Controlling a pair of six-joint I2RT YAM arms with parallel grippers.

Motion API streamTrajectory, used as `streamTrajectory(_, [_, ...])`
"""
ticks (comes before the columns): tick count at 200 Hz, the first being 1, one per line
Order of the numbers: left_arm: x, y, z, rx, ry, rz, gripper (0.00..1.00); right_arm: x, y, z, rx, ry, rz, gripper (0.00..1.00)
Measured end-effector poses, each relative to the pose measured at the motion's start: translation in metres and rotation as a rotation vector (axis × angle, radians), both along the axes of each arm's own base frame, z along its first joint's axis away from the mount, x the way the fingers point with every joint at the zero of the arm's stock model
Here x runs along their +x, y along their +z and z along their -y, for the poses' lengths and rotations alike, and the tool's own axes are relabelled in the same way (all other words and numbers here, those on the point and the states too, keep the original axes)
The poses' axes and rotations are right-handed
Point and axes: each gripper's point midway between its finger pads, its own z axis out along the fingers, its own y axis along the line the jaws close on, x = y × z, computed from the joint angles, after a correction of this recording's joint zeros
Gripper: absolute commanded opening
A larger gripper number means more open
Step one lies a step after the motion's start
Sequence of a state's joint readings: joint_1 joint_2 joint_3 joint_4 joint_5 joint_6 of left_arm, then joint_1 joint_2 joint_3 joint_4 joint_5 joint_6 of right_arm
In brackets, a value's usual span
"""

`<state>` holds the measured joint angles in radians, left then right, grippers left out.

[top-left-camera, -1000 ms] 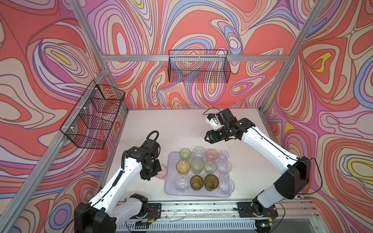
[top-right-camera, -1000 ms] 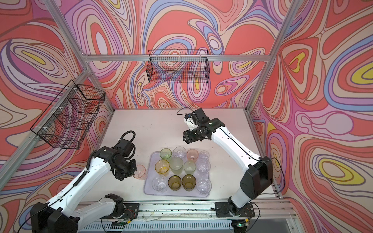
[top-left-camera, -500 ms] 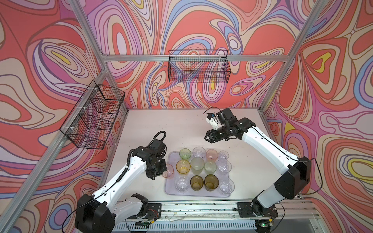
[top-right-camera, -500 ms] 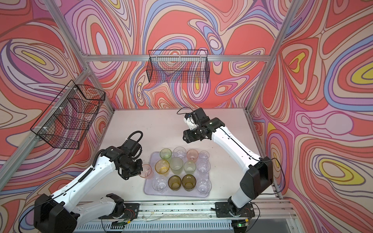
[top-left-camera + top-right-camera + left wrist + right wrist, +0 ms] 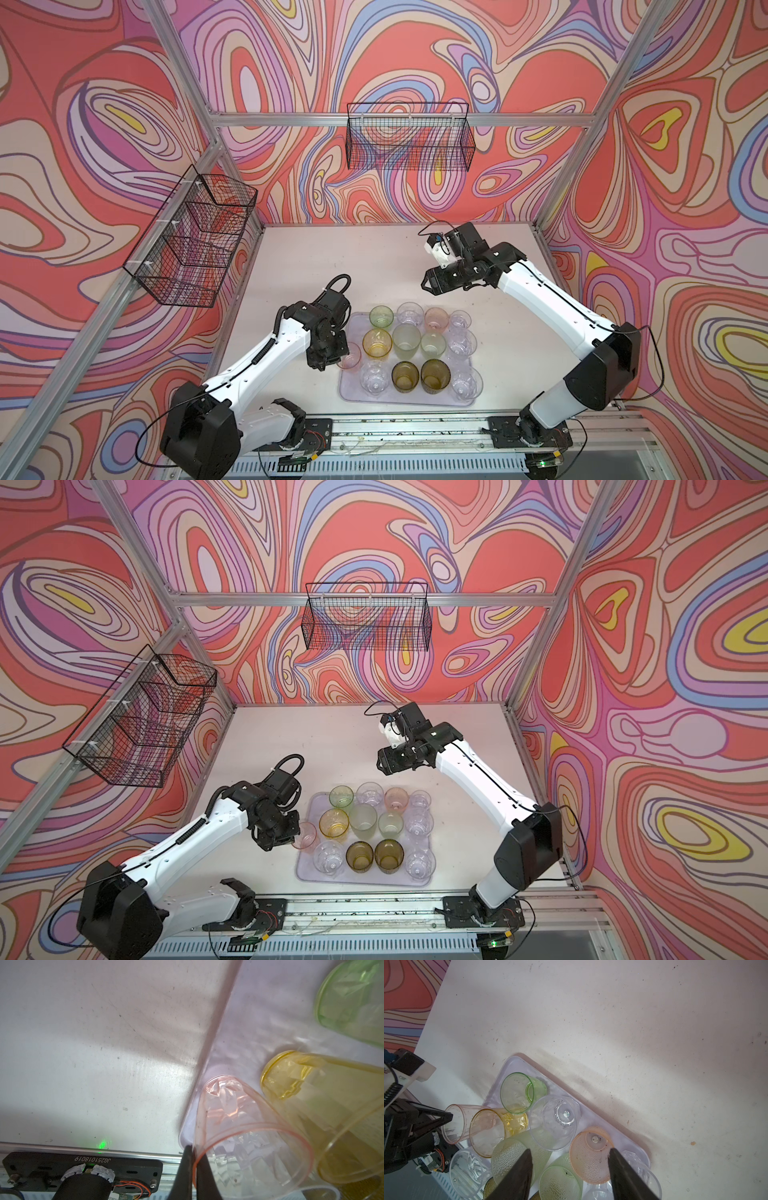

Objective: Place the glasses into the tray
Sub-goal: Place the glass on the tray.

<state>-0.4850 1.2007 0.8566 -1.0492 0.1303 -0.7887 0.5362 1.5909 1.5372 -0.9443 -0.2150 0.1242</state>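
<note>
Left gripper (image 5: 192, 1150) pinches a pink translucent tumbler (image 5: 249, 1136) at the edge of the large pale lilac plastic tray (image 5: 407, 401)!

Front row on the tray: two olive-brown tumblers (image 5: 405, 376) between clear ones. One row back, the left jaws are pressed together on the pink tumbler's wall, holding it at the tray's left rim, just beside an amber-yellow tumbler (image 5: 377, 343). Whether its base rests on the tray, I cannot tell. Frosted green tumblers (image 5: 406, 340) fill the middle, and a green tumbler (image 5: 381, 316) starts the far row. Beyond the tray, the right gripper (image 5: 426, 286) hangs over the white table (image 5: 332, 257), jaws spread, nothing between them. Farthest back, a black wire basket (image 5: 409, 137) on the wall.
</note>
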Motion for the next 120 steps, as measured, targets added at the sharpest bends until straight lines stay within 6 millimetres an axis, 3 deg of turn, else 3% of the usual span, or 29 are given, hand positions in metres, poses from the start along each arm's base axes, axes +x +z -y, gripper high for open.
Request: streamTrajectory(120, [-0.0019,-0.0096,0.0043,0.029,-0.03,-0.032,0.0,0.0002,0.0001,0.0,0.0,-0.001,0.001,0.61])
